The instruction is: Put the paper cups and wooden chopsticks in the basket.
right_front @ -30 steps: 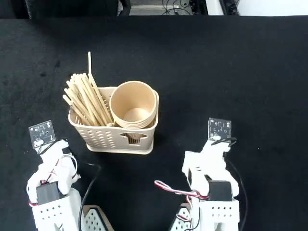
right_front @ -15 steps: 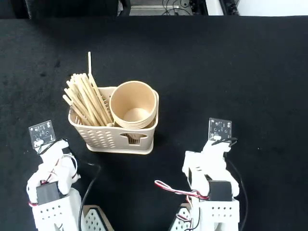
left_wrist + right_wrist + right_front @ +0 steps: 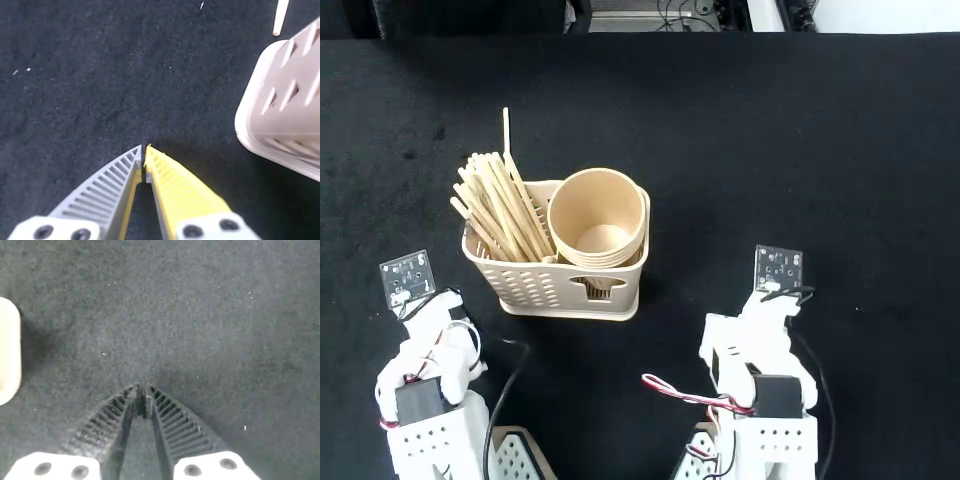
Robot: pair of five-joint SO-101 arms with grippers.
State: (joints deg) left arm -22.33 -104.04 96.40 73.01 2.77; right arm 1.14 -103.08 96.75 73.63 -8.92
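Observation:
A cream slotted basket [image 3: 535, 283] stands left of the table's middle. Stacked paper cups [image 3: 597, 216] sit upright in its right half, and a bundle of wooden chopsticks [image 3: 498, 208] leans in its left half, tips sticking out past the far rim. Both arms are folded back at the near edge. My left gripper [image 3: 143, 150] is shut with nothing in it, over bare cloth beside the basket's wall [image 3: 285, 105]. My right gripper [image 3: 142, 390] is shut and empty too, over the black cloth, with a basket corner [image 3: 9, 350] off to the side.
Black cloth [image 3: 800, 150] covers the whole table, with wide free room to the right and behind the basket. Cables [image 3: 680, 395] trail from the arm bases at the near edge. One chopstick end [image 3: 280, 17] shows past the basket in the left wrist view.

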